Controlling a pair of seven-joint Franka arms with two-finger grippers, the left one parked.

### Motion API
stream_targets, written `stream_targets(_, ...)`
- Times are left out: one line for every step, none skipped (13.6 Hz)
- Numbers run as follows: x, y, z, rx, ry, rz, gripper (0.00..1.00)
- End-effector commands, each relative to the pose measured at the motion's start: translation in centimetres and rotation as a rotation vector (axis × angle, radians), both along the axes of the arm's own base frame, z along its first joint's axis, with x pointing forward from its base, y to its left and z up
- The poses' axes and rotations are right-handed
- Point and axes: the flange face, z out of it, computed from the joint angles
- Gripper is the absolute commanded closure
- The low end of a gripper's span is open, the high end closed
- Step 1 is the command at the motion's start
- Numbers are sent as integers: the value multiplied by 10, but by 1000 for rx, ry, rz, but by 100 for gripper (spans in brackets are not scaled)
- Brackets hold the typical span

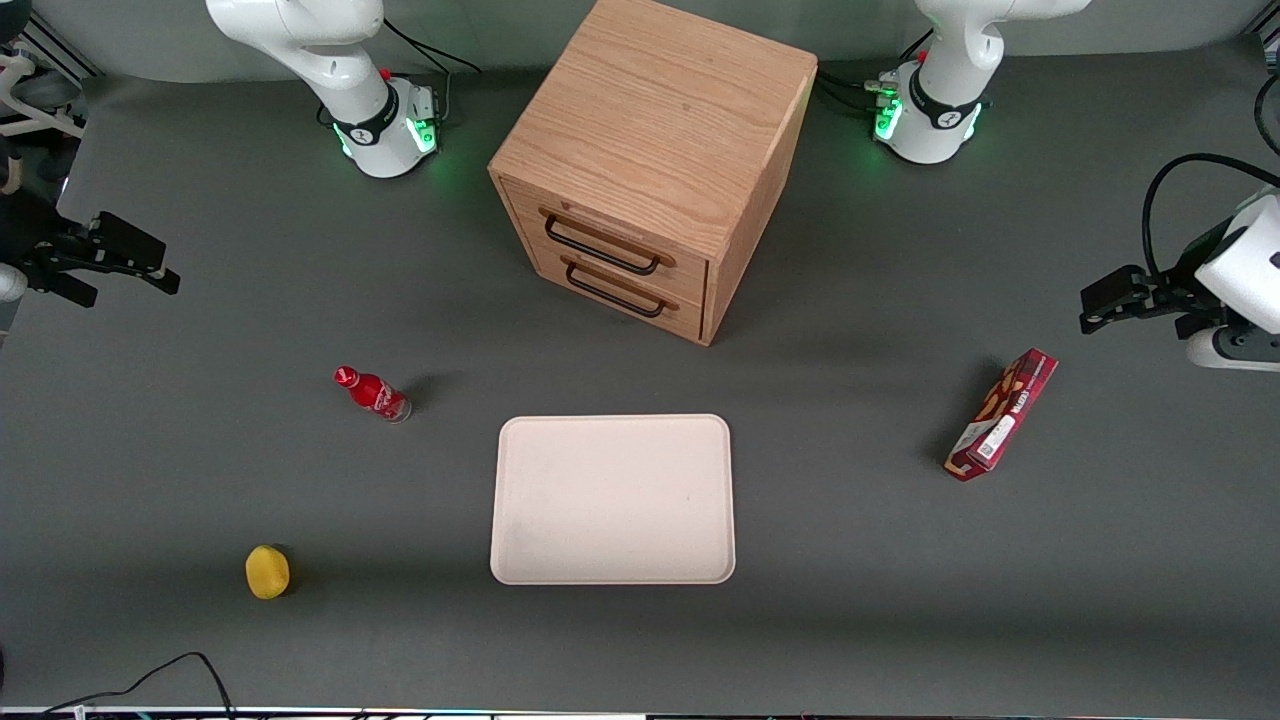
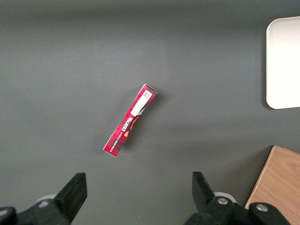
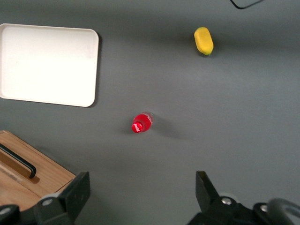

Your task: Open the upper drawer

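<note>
Upper drawer shut, nothing begun.

The oak cabinet (image 1: 650, 160) stands mid-table, farther from the front camera than the cream tray (image 1: 612, 498); its upper drawer (image 1: 600, 240) sits flush with its black bar handle (image 1: 598, 247) untouched, so reach, grasp and pull all remain. The gripper (image 1: 125, 260) hangs spread wide and empty, well apart at the working arm's end, above the table (image 1: 850, 600) near the red bottle (image 1: 372, 393).

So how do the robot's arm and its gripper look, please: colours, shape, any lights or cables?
The right arm has glossy white rounded links, a black ring with a white mark, green lights at its base and black cables. Its gripper is matt black with two angular fingers, hovering at the working arm's end of the table.
</note>
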Motion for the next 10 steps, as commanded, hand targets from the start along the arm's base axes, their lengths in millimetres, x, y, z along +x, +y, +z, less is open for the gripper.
stream_targets(1, 46, 2, -15, -19, 175, 0)
stream_targets(4, 62, -4, -19, -19, 275, 0)
stream_targets(4, 71, -8, -13, -9, 329, 0)
stream_targets(3, 91, -12, -10, 0, 364, 0)
stream_targets(1, 108, -17, -5, 24, 398, 0)
stream_targets(3, 114, -27, 4, 63, 418, 0)
stream_targets(5, 135, -34, 12, 90, 465, 0)
stream_targets(7, 161, -43, 13, 124, 512, 0)
stream_targets(10, 179, -48, 10, 161, 553, 0)
stream_targets(13, 194, -50, 16, 179, 585, 0)
